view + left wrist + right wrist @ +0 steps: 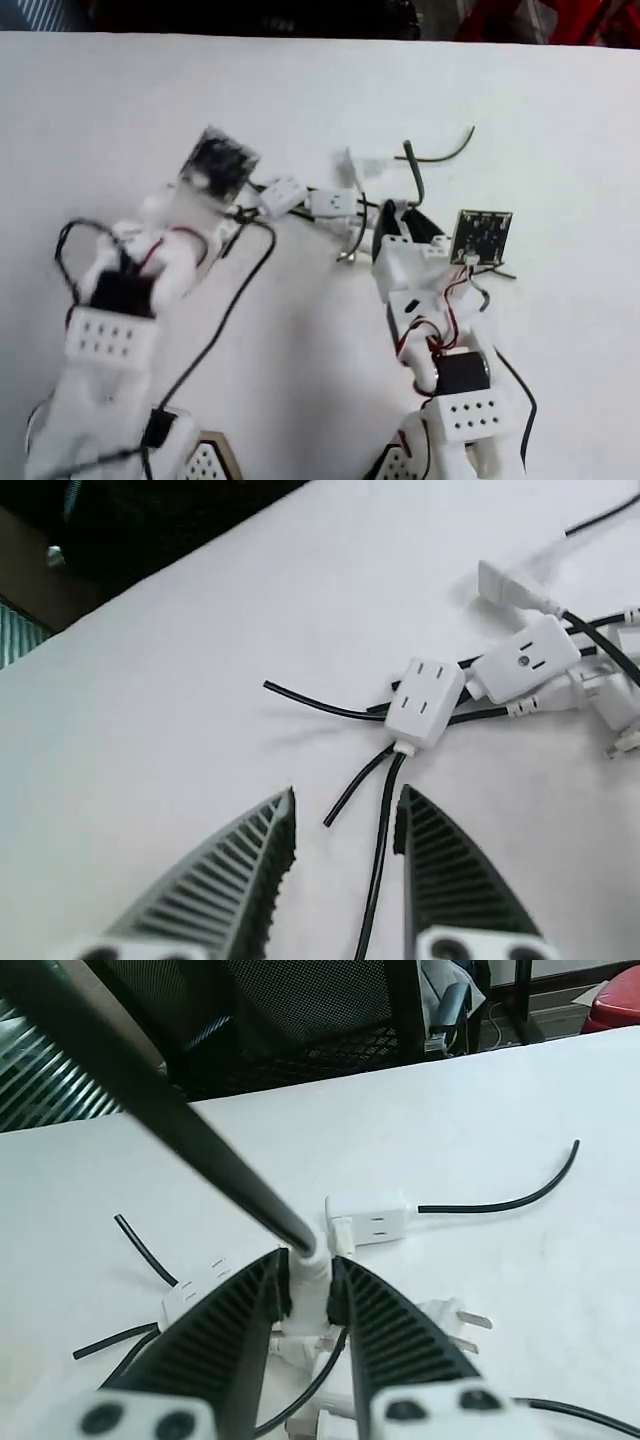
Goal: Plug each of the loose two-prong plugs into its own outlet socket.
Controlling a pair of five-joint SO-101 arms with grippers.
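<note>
My right gripper [308, 1272] is shut on a white two-prong plug [310, 1282] whose black cord [170, 1110] runs up and away from it. Just beyond the plug lies a white outlet socket [370, 1222] with its slots facing me. In the high view this gripper [392, 228] sits right of two white outlet sockets [282, 195] [333, 202]. My left gripper [345, 805] is open above the table, a black cord [378, 870] passing between its fingers. Ahead of it lie a white outlet socket [425, 702], a second socket [523, 660] and a loose plug [505, 583].
Loose black cords [445, 155] curl over the white table [120, 100] behind the sockets. Another plug with bare prongs [455, 1315] lies beside my right gripper. A further socket block [200, 1280] rests on the other side. Chairs stand past the table's far edge.
</note>
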